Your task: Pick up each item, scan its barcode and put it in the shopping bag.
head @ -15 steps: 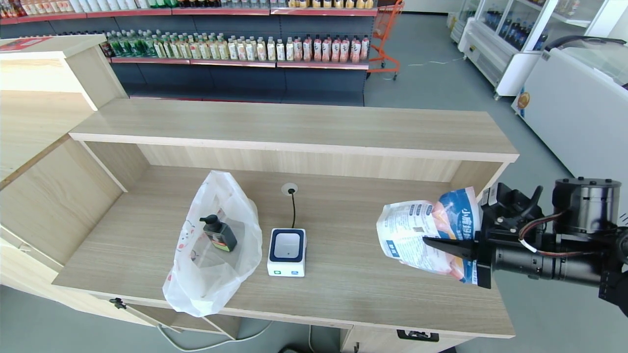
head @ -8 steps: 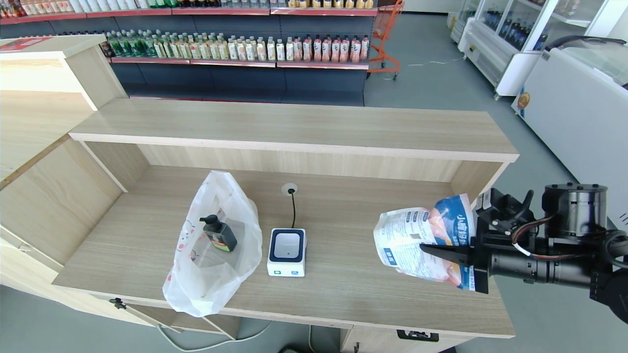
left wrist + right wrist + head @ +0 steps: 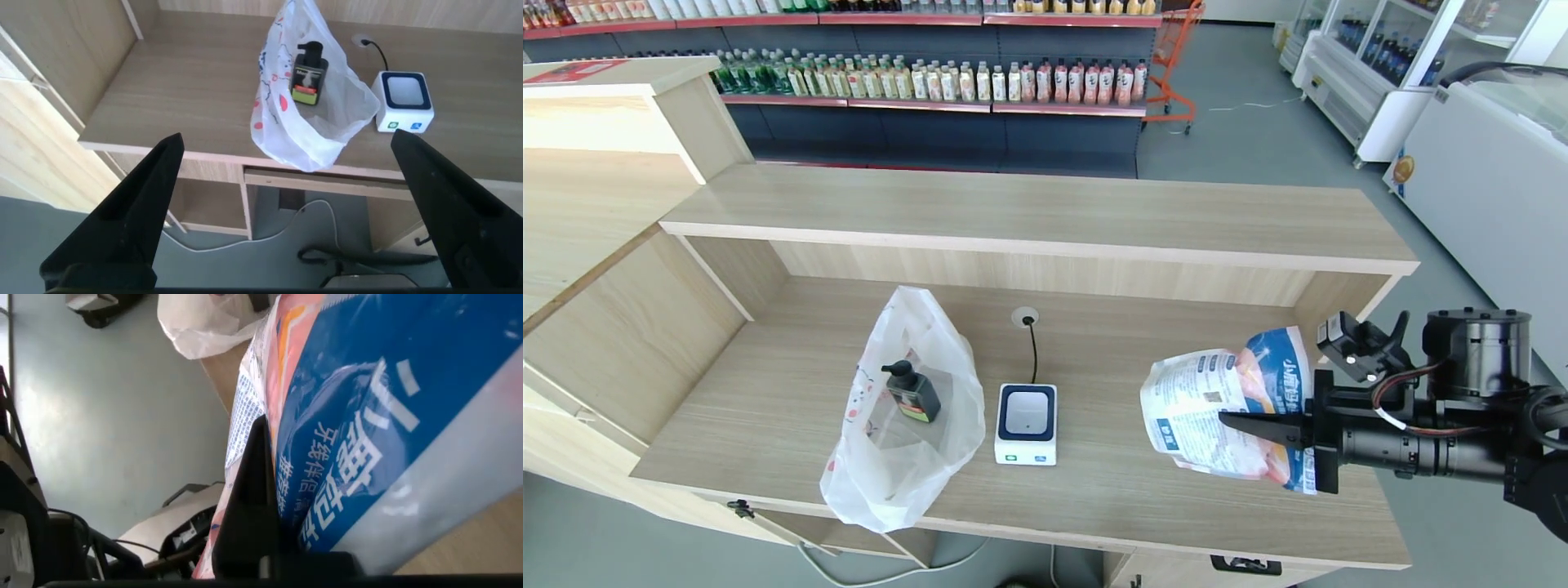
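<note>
We see the right hand (image 3: 1262,425) clamped on a blue, white and pink packet (image 3: 1217,392), holding it in the air over the right end of the desk (image 3: 1135,490). The packet stands out from the hand toward the middle of the desk, tilted, its printed white face turned toward us. 1 dark finger (image 3: 1258,426) lies across its front; the other is hidden behind it. In the right wrist view the packet (image 3: 392,416) presses against a dark finger (image 3: 253,498).

The white shopping bag (image 3: 907,441) stands on the left part of the desk, its mouth open upward, with a dark pump bottle (image 3: 913,394) inside. Just beside it, on the side toward the packet, sits the white scanner (image 3: 1027,425) with its dark-framed window facing up, apart from the bag. A black cable (image 3: 1033,351) runs from the scanner to a round hole in the desk behind it. The packet is well apart from both.

The left hand (image 3: 288,139) hangs in front of the desk's near edge, its 2 fingers spread wide and holding nothing; beyond them we see the bag (image 3: 278,122), the bottle (image 3: 308,73) and the scanner (image 3: 403,102).
</note>
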Motion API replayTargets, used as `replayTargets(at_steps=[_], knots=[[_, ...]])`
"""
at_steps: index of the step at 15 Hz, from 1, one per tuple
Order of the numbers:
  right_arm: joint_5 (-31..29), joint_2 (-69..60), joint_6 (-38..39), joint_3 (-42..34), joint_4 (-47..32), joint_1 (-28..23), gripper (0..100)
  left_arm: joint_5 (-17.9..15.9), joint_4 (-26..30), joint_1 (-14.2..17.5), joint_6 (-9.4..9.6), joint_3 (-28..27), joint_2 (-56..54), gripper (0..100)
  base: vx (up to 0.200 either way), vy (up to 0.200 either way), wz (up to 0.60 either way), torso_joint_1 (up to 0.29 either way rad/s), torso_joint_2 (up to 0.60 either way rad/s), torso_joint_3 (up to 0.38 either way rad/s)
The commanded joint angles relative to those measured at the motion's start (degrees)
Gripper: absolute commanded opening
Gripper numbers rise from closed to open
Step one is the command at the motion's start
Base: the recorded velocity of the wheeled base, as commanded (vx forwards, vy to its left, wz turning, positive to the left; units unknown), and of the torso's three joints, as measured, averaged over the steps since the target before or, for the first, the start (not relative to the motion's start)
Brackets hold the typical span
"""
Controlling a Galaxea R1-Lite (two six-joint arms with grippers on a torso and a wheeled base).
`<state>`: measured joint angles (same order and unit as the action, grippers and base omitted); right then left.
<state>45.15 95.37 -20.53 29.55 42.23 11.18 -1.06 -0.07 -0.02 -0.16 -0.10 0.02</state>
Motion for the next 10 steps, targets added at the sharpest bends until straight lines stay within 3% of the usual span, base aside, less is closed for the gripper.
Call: replayTargets(at_steps=[1,5,10], knots=[[-0.1,0.5,0.0,0.1,0.0,0.0,0,0.0,0.0,0.0,-0.02,0.0,0.0,100,0.0,0.2,0.0,0.002,0.0,0.007],[-0.6,4.0,-0.9,1.1,2.0,-0.6,0,0.0,0.0,0.0,-0.02,0.0,0.0,100,0.0,0.2,0.0,0.002,0.0,0.005],[-0.6,9.3,-1.9,3.4,7.9,-0.8,0,0.0,0.0,0.0,-0.02,0.0,0.0,100,0.0,0.0,0.0,0.0,0.0,0.0]])
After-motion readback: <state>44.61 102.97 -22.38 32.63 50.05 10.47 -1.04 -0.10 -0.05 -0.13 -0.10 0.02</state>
